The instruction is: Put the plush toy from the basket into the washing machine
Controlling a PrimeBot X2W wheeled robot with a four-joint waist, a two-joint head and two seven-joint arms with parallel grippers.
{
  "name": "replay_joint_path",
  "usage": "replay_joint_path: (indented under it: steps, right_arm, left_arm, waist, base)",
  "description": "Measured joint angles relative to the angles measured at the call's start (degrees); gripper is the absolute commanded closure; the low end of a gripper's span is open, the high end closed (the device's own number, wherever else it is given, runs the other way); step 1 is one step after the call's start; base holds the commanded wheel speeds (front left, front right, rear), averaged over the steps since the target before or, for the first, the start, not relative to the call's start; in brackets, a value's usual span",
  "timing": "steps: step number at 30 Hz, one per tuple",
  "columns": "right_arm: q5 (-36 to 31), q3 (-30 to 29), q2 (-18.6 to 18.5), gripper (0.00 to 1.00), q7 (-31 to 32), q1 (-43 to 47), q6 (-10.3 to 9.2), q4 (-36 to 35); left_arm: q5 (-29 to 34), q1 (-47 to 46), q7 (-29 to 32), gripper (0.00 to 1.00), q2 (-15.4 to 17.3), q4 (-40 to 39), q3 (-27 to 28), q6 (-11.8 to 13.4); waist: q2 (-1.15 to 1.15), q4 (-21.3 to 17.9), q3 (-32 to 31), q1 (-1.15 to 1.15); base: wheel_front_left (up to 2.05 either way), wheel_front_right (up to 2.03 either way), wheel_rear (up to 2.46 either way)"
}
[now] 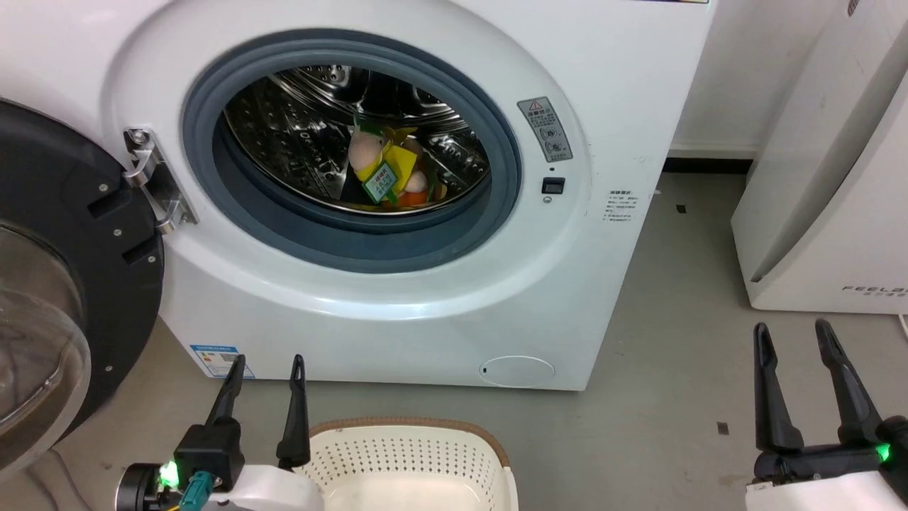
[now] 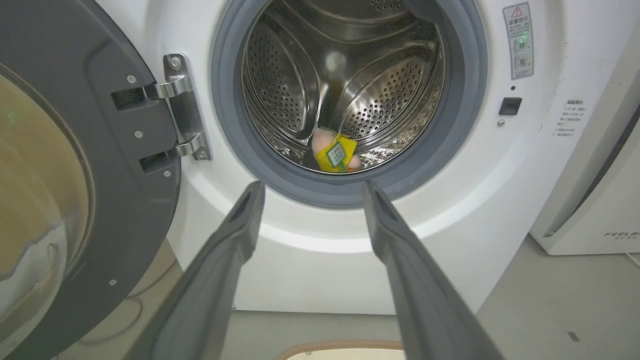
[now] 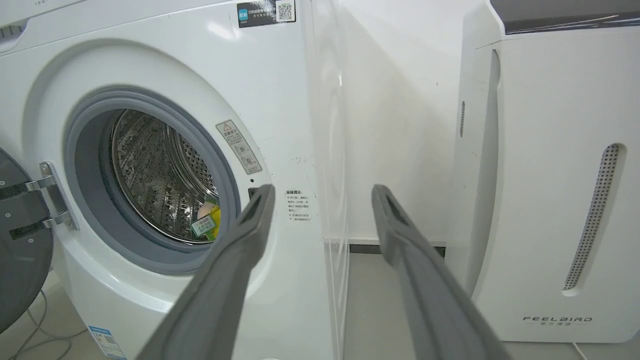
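Observation:
The plush toy (image 1: pixel 386 170) lies inside the steel drum of the washing machine (image 1: pixel 425 312), pale pink with yellow cloth, an orange part and a green tag; it also shows low in the drum as the plush toy (image 2: pixel 334 154) and the plush toy (image 3: pixel 207 222). The dark round door (image 1: pixel 64 284) hangs open at the left. The cream basket (image 1: pixel 411 461) with its brown rim stands on the floor before the machine, and what I see of its inside holds nothing. My left gripper (image 1: pixel 266 365) is open just left of the basket. My right gripper (image 1: pixel 793 332) is open at the lower right, over bare floor.
A white appliance lettered FEELBIRD (image 1: pixel 830 199) stands to the right of the washer, with a grey floor strip (image 1: pixel 681 305) between them. The open door's hinge (image 1: pixel 152 184) juts out at the left of the opening. A cable (image 3: pixel 35 335) lies on the floor under the door.

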Motion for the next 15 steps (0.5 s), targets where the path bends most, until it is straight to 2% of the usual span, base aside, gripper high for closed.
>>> replay_joint_path:
  steps: [7, 8, 15]
  right_arm:
    - [0.29, -0.22, 0.0, 0.0, 0.0, 1.42, 0.0, 0.53]
    - [0.34, -0.23, 0.0, 1.0, 0.01, 1.46, 0.0, 0.57]
    - [0.33, -0.13, 0.0, 1.0, 0.31, 1.43, 0.0, 0.57]
  left_arm:
    - [-0.03, 0.91, 0.0, 0.0, -0.6, 0.01, -0.07, -0.57]
    - [0.01, 0.9, 0.03, 1.0, -0.64, 0.02, -0.09, -0.55]
    - [0.01, 0.88, 0.42, 1.0, -0.66, 0.01, -0.12, -0.48]
  waist:
    - [0.0, 0.32, -1.16, 0.0]
    - [0.0, 0.35, -1.21, 0.0]
    - [0.0, 0.25, -1.25, 0.01]
  base:
    - [0.0, 0.0, 0.0]
    - [0.0, 0.0, 0.0]
    - [0.0, 0.0, 0.0]
